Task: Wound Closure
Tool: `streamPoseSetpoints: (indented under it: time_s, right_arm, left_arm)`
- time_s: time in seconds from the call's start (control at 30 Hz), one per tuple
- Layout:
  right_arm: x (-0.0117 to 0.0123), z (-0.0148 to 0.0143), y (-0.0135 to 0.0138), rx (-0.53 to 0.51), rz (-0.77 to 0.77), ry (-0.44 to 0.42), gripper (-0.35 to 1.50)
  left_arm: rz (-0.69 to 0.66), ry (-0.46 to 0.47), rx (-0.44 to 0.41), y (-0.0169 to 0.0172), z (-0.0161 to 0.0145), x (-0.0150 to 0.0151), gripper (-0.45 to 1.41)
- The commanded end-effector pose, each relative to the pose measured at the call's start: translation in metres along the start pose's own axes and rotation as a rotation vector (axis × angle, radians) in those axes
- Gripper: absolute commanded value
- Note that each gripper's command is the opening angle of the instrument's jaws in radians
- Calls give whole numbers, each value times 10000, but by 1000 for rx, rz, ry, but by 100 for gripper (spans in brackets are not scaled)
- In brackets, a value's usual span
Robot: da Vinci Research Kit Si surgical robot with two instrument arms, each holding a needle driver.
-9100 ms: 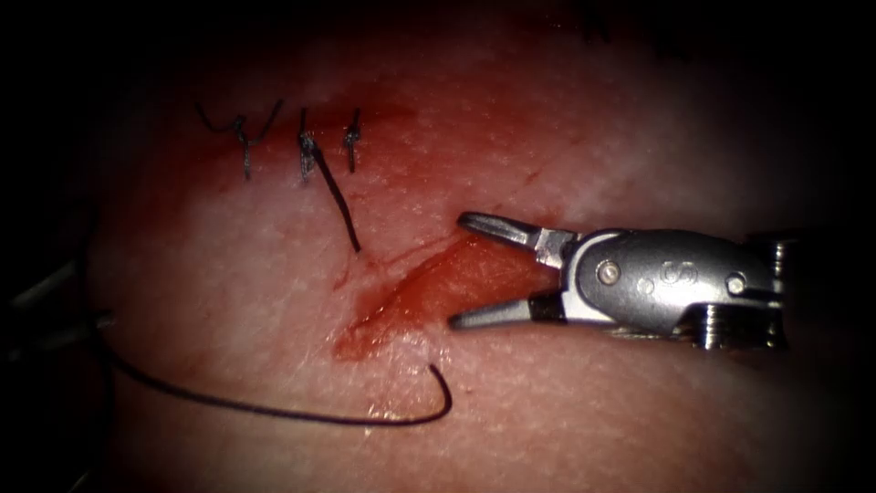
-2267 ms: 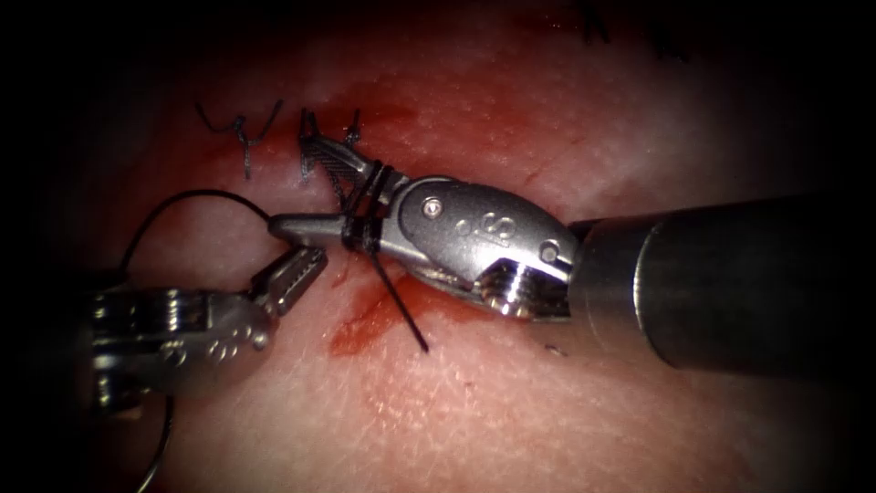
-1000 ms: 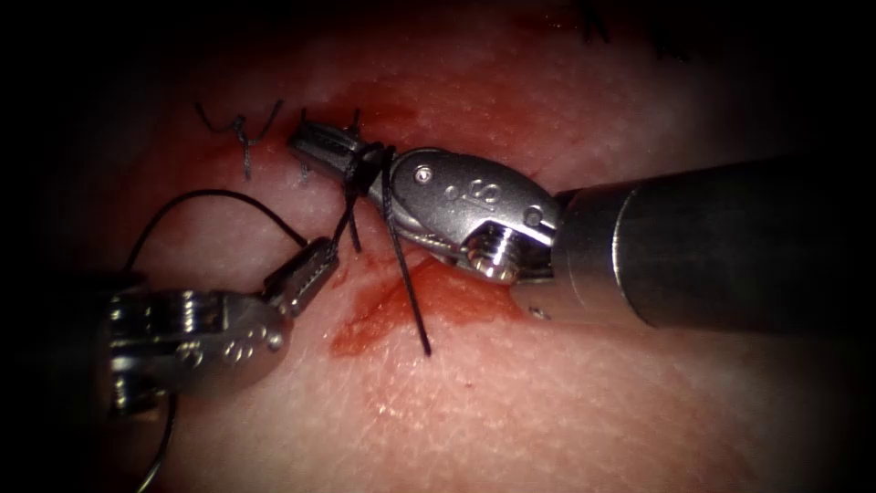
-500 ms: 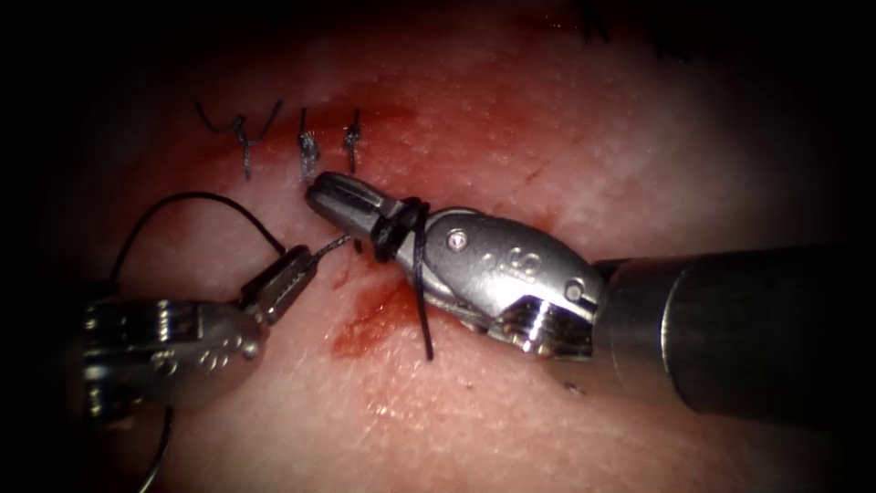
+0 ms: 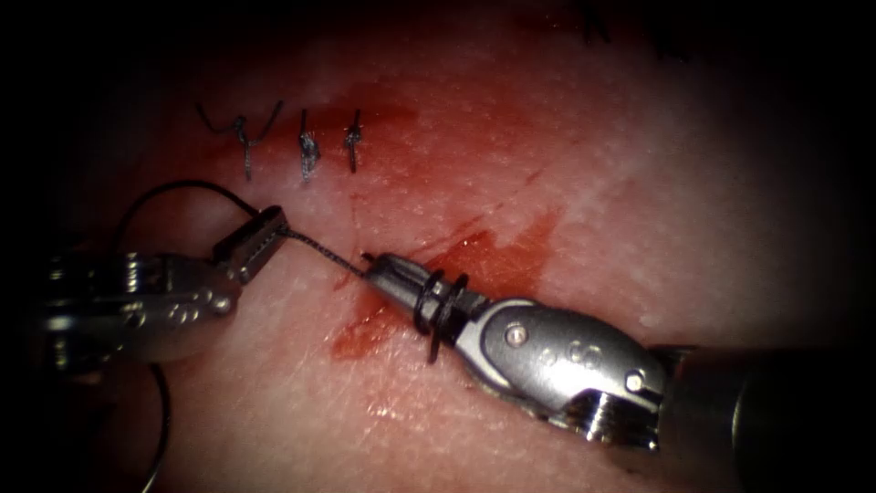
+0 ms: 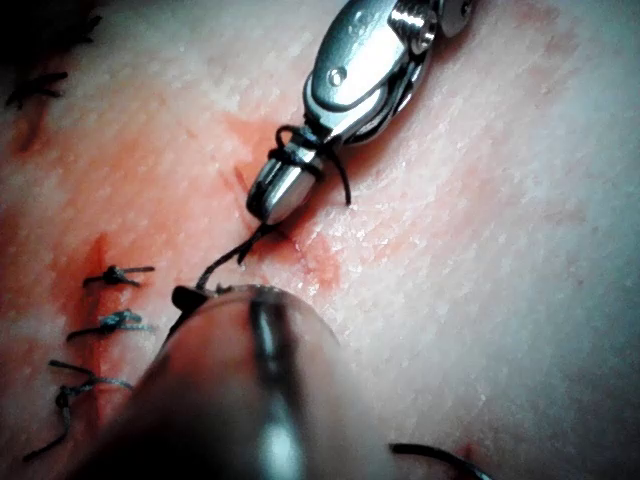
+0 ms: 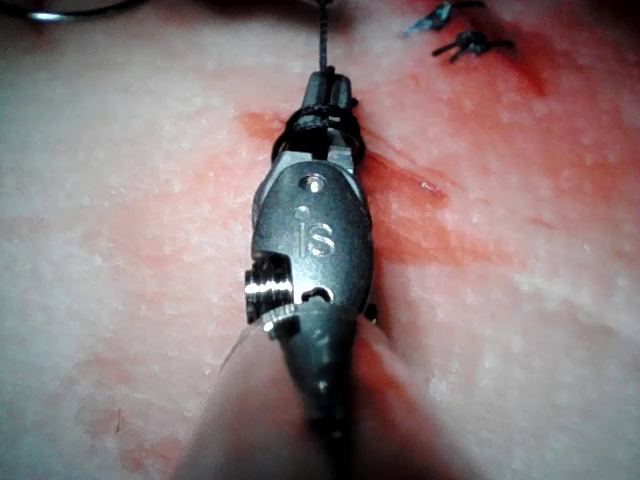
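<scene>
left end effector point(image 5: 263, 239) clamped on thread point(image 5: 321, 253) | right end effector point(image 5: 381, 270) closed on thread, loops around it | needle partly seen

The tissue point(image 5: 639, 164) is the supporting surface. An open cut point(image 5: 456, 265) runs obliquely across its middle, with red fluid point(image 5: 365, 333) pooled at its lower left end. Three tied stitches point(image 5: 306, 151) are seated in the tissue at upper left. A thread point(image 5: 315, 248) is stretched just above the surface.
</scene>
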Motion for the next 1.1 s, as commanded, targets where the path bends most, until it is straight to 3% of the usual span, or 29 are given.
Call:
streamPoseSetpoints:
  time_s: [0.03, 0.43, 0.83, 1.1]
  right_arm:
    - [-12, 3, -5, 5, -17, 4, -35]
    - [-14, -5, -12, 16, -56, 11, -35]
    - [-9, -28, -33, 50, -101, 1, -35]
    - [-15, -55, -31, 65, -118, -13, -35]
  left_arm:
    - [1, 4, 10, -5, 5, 3, -45]
    - [9, -7, 95, -106, 13, 1, -45]
    - [23, -20, 135, -144, 53, -12, -45]
    - [29, -26, 172, -170, 69, -23, -45]
